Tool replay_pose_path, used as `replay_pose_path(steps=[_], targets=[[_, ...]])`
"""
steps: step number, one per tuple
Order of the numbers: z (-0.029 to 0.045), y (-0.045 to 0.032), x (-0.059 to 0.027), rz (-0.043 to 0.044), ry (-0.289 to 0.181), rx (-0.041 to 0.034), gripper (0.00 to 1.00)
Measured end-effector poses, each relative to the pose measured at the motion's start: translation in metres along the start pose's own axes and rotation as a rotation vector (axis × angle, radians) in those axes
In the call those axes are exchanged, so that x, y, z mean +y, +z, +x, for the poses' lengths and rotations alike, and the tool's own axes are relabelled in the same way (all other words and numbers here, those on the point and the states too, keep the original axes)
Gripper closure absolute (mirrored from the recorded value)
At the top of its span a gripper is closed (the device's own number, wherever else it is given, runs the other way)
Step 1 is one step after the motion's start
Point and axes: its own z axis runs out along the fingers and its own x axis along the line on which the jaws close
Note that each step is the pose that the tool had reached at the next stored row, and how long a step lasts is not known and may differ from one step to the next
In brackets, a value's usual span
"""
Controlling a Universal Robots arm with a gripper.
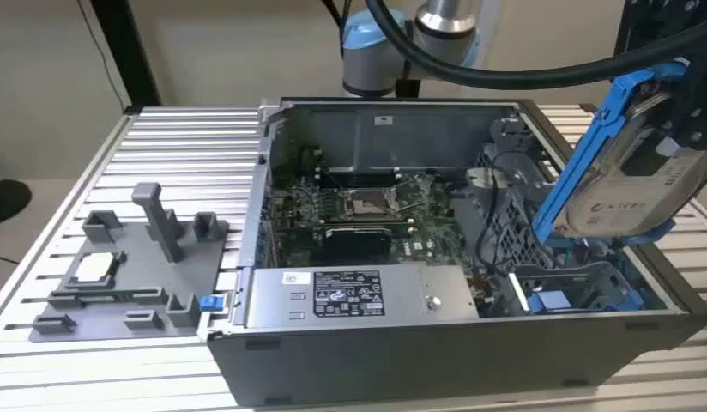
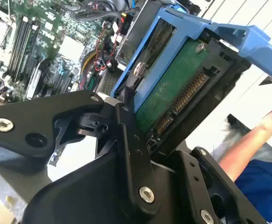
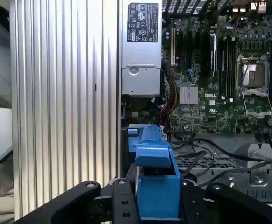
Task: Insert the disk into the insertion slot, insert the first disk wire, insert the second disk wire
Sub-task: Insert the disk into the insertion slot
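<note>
**Gripping the disk over the open case**

Clamps shut on the disk (image 1: 634,184) with the gripper (image 3: 156,201), one black finger (image 2: 126,112) pressed against each side of the bright blue carrier frame. Holds it off every surface, tilted steeply on edge at the exterior view's right. Turns the pale label outward there, and shows the green circuit board and connector row in the second wrist view.

Hangs above the end of the computer case (image 1: 445,365) at the exterior view's right. Sits higher than the insertion slot (image 1: 583,287) and apart from it, so not yet in the bay. Leaves the slot's perforated grey metal and blue rails open to view under the disk's lower edge.

Looks down in the first wrist view past the blue frame onto loose black cables (image 3: 205,154), the motherboard (image 3: 219,79) and the silver power supply box (image 3: 142,46).

The case rests on a slatted aluminium table (image 1: 182,146). Shares that table with a grey plastic fixture tray (image 1: 124,275) well off to the exterior view's left.

Catches a person's forearm (image 2: 257,137) beyond the disk in the second wrist view.
</note>
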Motion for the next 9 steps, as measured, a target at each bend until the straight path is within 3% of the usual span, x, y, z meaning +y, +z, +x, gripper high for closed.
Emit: replay_pose_path(steps=[9], targets=[[0.0014,0.0005,0.0000,0.0000,0.000,0.0002,1.00]])
